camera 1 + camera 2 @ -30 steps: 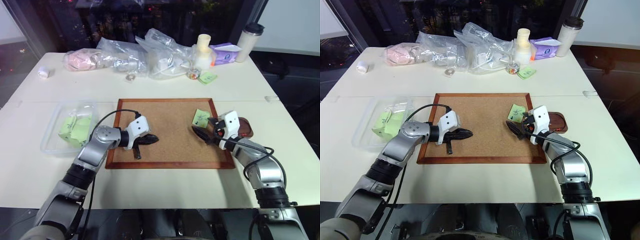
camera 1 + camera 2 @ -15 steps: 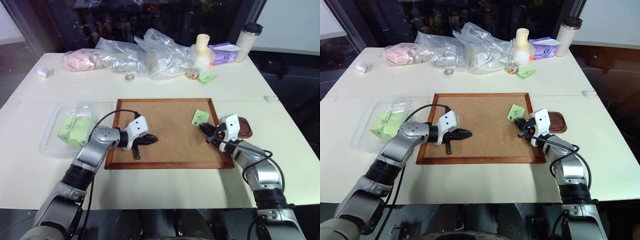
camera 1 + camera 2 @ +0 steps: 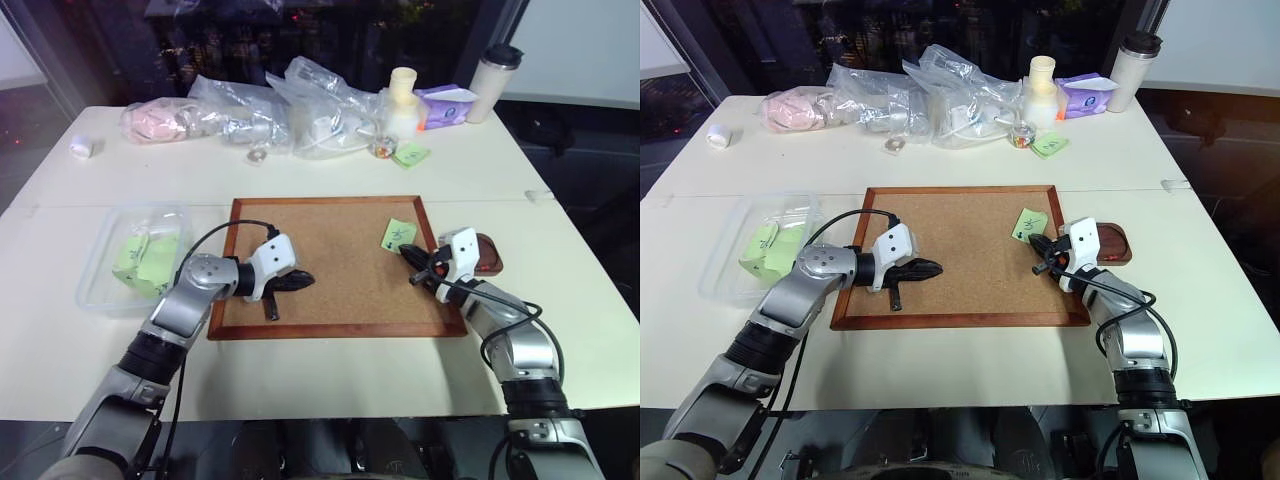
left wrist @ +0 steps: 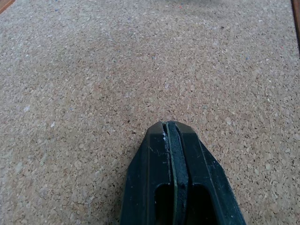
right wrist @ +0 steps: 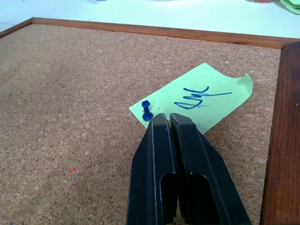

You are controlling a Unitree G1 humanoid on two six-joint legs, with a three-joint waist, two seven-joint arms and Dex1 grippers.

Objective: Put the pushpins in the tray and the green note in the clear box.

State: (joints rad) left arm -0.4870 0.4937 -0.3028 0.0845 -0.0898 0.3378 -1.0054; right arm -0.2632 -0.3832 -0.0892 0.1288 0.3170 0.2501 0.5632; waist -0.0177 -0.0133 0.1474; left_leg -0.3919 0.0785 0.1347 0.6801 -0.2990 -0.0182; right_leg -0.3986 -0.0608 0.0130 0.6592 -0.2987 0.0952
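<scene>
One cork board (image 3: 330, 262), one brown tray (image 3: 487, 253), one clear box (image 3: 105, 268) and one lidded travel cup (image 3: 496, 68) are sitting on the table, with one green note (image 5: 199, 99) and one blue pushpin (image 5: 147, 110) showing on the board

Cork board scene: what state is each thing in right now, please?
Small light green paper note, flat on the wood-framed cork board, one corner curled.
Blue pushpin, stuck in the note's corner, not gripped.
Right gripper, shut, empty, tips beside the pin.
Left gripper, shut, empty, over the board.
Clear plastic box, lidless, holding green notes.
Small dark brown wooden tray, beside the board, contents unclear.
</scene>
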